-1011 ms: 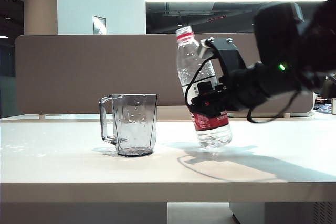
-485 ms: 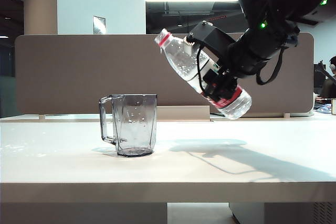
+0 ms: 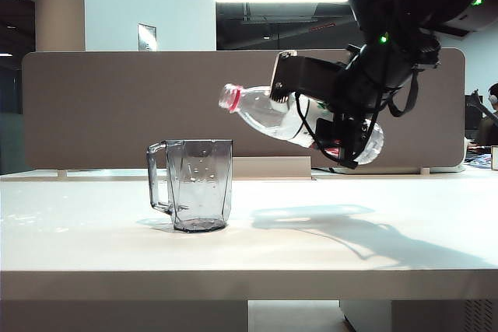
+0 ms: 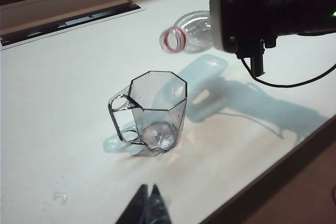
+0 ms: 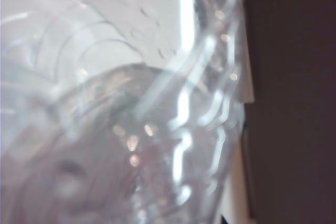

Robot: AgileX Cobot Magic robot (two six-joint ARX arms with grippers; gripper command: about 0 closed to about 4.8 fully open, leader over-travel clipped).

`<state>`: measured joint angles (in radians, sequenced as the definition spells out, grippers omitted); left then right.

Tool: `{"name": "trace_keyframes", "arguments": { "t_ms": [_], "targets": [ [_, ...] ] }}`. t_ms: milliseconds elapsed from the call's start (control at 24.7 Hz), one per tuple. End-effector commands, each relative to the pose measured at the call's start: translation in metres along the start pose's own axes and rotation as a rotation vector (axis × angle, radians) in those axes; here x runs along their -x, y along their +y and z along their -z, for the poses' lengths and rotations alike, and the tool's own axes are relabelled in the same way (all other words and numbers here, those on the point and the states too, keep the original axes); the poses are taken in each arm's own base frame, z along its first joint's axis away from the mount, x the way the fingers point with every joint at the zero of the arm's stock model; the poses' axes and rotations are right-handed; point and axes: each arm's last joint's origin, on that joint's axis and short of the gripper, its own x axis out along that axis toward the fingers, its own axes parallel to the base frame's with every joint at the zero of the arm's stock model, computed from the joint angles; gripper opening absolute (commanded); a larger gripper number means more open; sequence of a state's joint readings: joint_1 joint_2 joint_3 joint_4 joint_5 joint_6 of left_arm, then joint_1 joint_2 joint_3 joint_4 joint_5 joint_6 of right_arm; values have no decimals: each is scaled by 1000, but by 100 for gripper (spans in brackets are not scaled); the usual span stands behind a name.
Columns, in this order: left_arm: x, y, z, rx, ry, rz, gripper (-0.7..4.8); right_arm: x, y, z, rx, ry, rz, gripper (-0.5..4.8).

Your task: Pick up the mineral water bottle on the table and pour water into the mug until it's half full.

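Right hand [image 3: 331,134] grasps bottle [image 3: 268,114], tilted nearly level, mouth above and beside mug [image 3: 198,184] on desk [image 3: 350,246]. Left hand [image 4: 148,206] high, away from mug, fingers pressed together.

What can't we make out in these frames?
- Right gripper fingers: hidden behind its body and the mineral water bottle, exterior view.
- Right wrist view: only blurred bottle plastic.
- Left gripper: cut by the frame edge.
- Water stream into the mug: none discernible.
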<state>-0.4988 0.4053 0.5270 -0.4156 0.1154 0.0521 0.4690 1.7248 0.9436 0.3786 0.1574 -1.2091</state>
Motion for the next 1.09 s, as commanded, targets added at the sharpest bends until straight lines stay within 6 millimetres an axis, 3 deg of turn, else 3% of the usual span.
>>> {"name": "trace_keyframes", "arguments": {
  "t_ms": [40,364,1092],
  "targets": [
    [1,0,-2,-2,-16,-2,-5,3,-13,-7,77,-33,99,211],
    [1,0,-2,-2,-16,-1,-5,5,-18,-12,217,-29,169,211],
    [1,0,-2,-2,-16,-1,-5,7,-29,-15,319,-15,298,211]
  ]
}}
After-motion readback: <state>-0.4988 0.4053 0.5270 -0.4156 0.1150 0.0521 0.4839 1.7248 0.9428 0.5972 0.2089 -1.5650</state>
